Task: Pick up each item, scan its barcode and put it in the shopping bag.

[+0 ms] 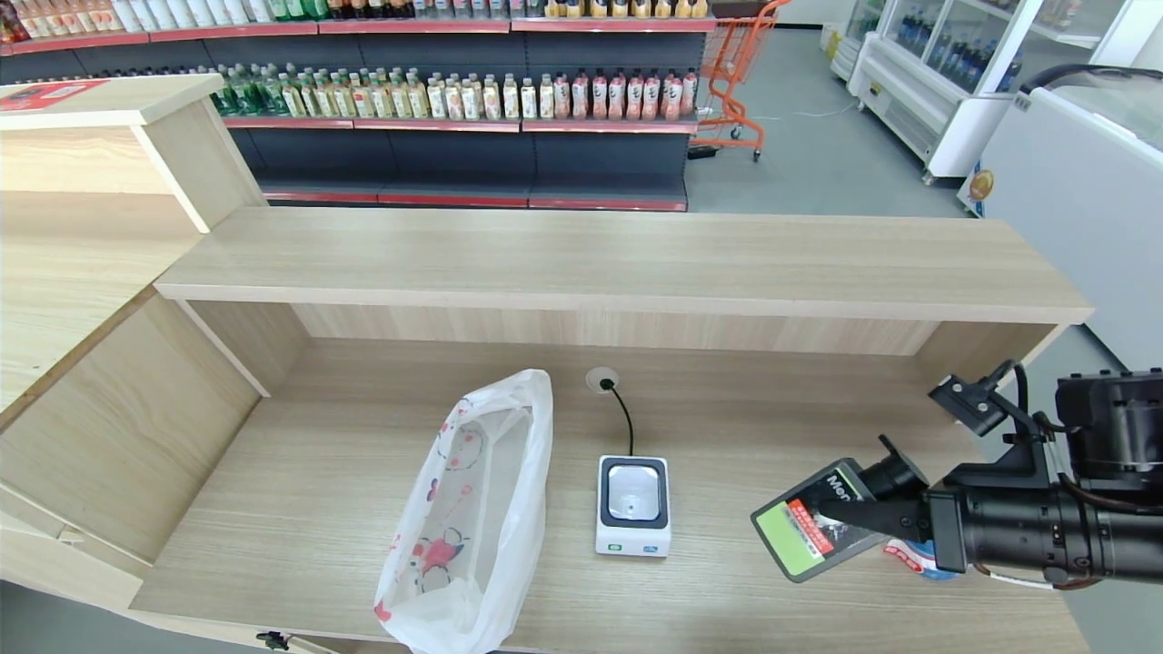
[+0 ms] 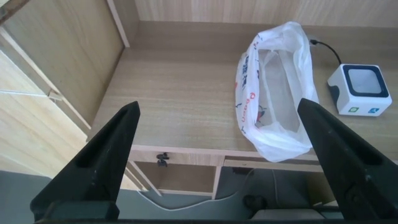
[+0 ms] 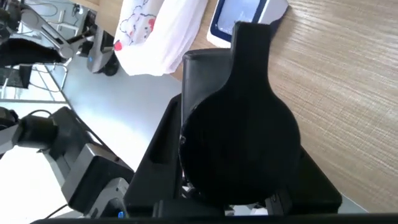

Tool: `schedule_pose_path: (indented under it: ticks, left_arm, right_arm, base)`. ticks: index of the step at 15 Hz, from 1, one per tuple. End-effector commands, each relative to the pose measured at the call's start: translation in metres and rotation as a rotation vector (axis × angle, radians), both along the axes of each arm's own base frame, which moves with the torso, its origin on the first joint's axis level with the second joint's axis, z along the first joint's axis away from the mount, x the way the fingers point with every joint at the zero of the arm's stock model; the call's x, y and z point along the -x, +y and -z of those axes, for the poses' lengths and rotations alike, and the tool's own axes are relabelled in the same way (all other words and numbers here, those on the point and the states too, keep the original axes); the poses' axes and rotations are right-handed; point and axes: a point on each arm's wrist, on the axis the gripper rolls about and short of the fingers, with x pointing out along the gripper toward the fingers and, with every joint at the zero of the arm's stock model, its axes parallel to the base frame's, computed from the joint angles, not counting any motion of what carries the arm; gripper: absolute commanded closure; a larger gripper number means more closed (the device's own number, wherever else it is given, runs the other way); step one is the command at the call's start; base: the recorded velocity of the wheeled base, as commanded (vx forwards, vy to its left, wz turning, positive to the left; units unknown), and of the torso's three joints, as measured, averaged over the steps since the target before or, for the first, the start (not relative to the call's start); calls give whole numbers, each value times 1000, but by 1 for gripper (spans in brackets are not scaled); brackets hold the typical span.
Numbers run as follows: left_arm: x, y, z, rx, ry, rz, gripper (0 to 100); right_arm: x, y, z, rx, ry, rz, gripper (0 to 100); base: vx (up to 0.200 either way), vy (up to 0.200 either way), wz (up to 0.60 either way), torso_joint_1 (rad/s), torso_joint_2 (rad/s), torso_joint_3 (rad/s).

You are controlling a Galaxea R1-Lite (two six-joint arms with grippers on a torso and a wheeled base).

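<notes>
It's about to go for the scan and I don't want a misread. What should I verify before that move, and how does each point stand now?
1. Right hand shut on the pack: ok.
2. Pack held over the scanner: not ok, it hangs to the scanner's right.
3. Scanner window uncovered: ok.
4. Barcode turned toward the scanner: cannot tell.
5. Bag mouth open, lying left of the scanner: ok.
6. Left hand open and clear of the bag: ok.
</notes>
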Motion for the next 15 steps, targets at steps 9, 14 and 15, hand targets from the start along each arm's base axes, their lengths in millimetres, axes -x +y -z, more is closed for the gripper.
schedule_pose_path:
  ticks: [9, 14, 15]
  left_arm:
    - [0, 0, 0, 0, 0, 1, 0]
    - [0, 0, 0, 0, 0, 1, 0]
    - [0, 0, 0, 0, 0, 1, 0]
  right_arm:
    - [-60, 13, 29, 118, -40, 39, 100]
    - [-89, 30, 56, 157, -3, 37, 100]
    - [-93, 33, 61, 161, -3, 34, 100]
  base:
    - [0, 156, 0, -2, 0, 2]
    - [0, 0, 0, 0, 0, 0]
    - [0, 0, 0, 0, 0, 0]
